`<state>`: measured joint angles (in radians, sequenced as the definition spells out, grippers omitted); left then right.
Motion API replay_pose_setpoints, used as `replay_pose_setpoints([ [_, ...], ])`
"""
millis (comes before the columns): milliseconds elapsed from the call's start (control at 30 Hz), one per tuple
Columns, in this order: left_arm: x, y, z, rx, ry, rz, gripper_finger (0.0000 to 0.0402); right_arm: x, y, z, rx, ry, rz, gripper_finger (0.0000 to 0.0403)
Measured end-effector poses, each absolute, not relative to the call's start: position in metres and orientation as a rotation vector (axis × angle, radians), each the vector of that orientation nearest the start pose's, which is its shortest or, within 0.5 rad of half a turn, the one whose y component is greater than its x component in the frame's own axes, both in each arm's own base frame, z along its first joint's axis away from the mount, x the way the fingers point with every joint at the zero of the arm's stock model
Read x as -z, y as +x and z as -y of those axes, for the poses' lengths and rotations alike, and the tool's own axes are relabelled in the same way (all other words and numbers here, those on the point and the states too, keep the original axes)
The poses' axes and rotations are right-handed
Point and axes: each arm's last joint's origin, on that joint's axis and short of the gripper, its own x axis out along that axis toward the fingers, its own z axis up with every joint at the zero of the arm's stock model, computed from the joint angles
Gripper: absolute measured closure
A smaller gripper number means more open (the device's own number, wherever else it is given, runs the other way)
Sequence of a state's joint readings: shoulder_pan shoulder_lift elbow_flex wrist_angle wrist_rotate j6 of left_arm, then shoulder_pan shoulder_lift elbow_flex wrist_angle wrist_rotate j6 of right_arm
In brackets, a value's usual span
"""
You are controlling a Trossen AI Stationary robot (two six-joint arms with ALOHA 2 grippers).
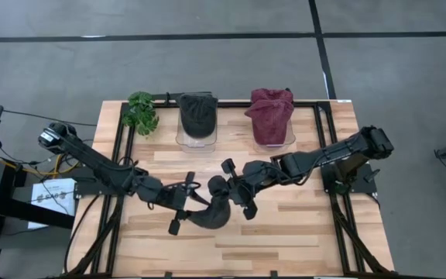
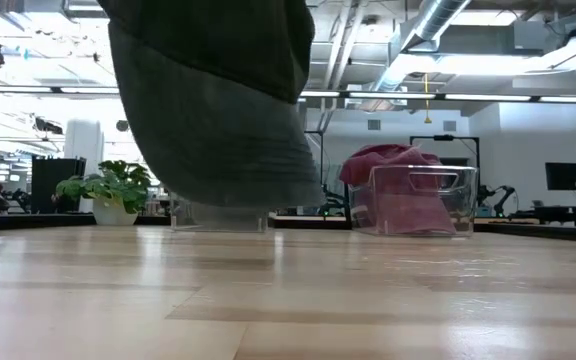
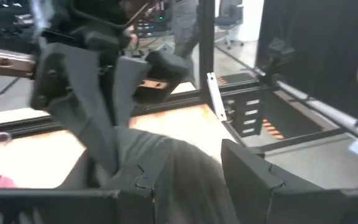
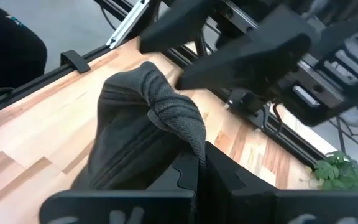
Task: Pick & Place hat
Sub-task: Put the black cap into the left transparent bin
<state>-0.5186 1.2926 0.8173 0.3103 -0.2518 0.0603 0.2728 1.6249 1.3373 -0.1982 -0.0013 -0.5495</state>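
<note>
The grey hat (image 1: 214, 208) hangs above the middle of the desk (image 1: 300, 232), held between both arms. The right pincer (image 1: 224, 188) is clamped fully closed on a fold of the hat's fabric. The left pincer (image 1: 183, 209) stands part-spread around the hat's other side; its fingers (image 3: 250, 177) flank the cloth, and the grip appears loose.

Risk: if the left pincer widens further while the right holds only a thin fold, the fabric could slip out and the hat drop to the desk. If the arms pull apart, the knit may stretch or snag on a fingertip.

Clearance: the near half of the desk is bare wood. At the far edge stand a plant (image 1: 140, 111), a clear bin (image 1: 197, 138) holding a dark hat (image 1: 197, 114), and a second clear bin (image 2: 413, 200) holding a maroon hat (image 1: 271, 114). The two wrists sit close together, so sideways motion risks contact between them.
</note>
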Motion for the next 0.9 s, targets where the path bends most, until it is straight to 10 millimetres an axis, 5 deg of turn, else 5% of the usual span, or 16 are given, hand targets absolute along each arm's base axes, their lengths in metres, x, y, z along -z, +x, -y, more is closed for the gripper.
replay_pose_setpoints([
  [900,-0.261,0.265,0.136,0.107,0.133,-0.231,0.0270,-0.302,0.355,-0.094,-0.375,-0.532,-0.507,0.0403],
])
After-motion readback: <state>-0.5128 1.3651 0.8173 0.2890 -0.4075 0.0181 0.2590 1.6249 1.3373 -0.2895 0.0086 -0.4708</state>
